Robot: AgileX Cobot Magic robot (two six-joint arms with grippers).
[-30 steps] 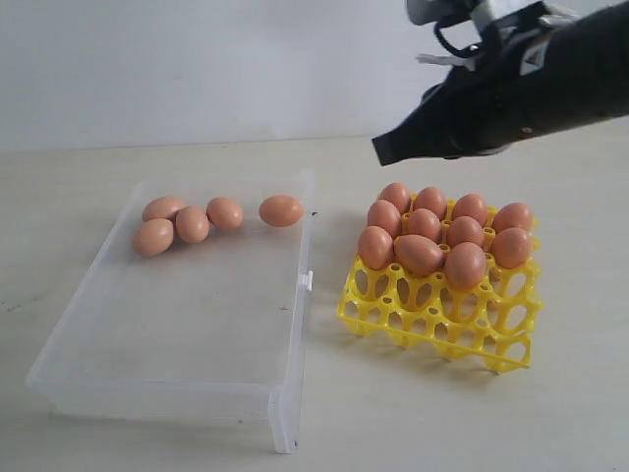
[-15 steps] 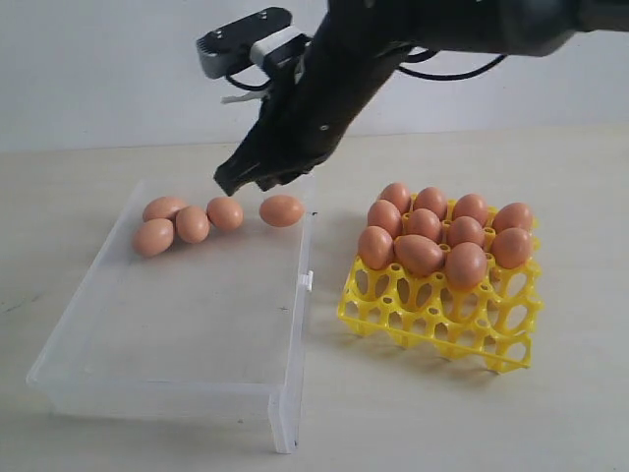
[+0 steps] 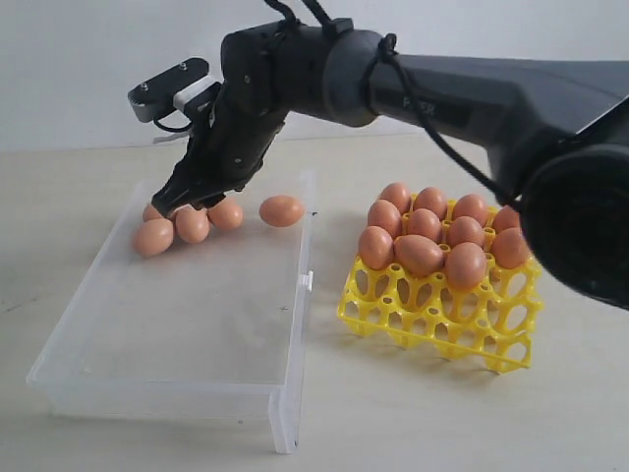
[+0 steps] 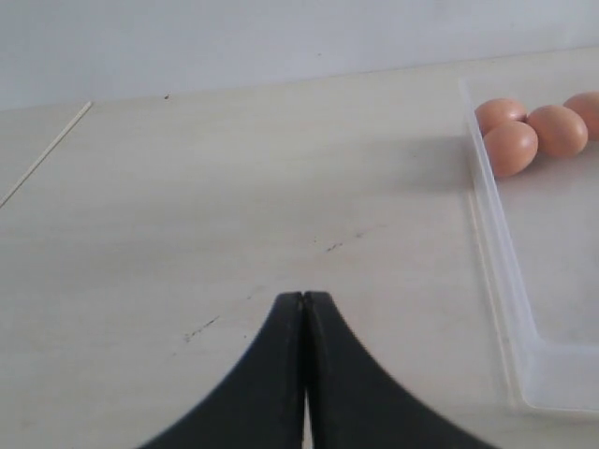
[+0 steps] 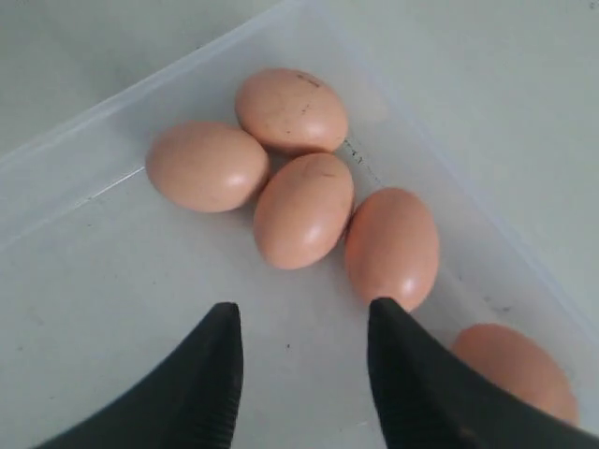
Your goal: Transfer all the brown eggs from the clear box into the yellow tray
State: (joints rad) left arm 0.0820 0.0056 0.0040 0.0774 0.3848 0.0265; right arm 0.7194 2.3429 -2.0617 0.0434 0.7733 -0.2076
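1. The right gripper (image 5: 301,311), two curved black fingers, stands parted with nothing between them; it hangs low over the far end of the shallow transparent plastic box (image 3: 293,295), aimed at a cluster of smooth orange-brown eggs (image 5: 303,210).
2. The left gripper (image 4: 304,297) has its black fingers pressed together on nothing; it sits above the pale tabletop (image 4: 187,206), outside the box's wall.
3. In the exterior view the right arm (image 3: 472,88) covers part of the egg in the far corner and hides the fingertips; in the right wrist view one finger overlaps the edge of the nearest egg, and whether they touch cannot be told; a fifth egg is half cut off behind that finger.
4. Four eggs lie bunched against the far left corner; the fifth lies alone, close to the far right wall; the rest of the box floor is bare.
5. The bright yellow lattice egg tray (image 3: 432,317) stands right of the box, apart from it, with a strip of open table between; eggs fill its far rows; the nearest cups are bare; its right side sits close to a large blurred dark part of the arm.
6. Only the exterior view shows the tray; both it and the right wrist view show all five boxed eggs; the left wrist view catches three eggs and part of a fourth at the frame's edge.
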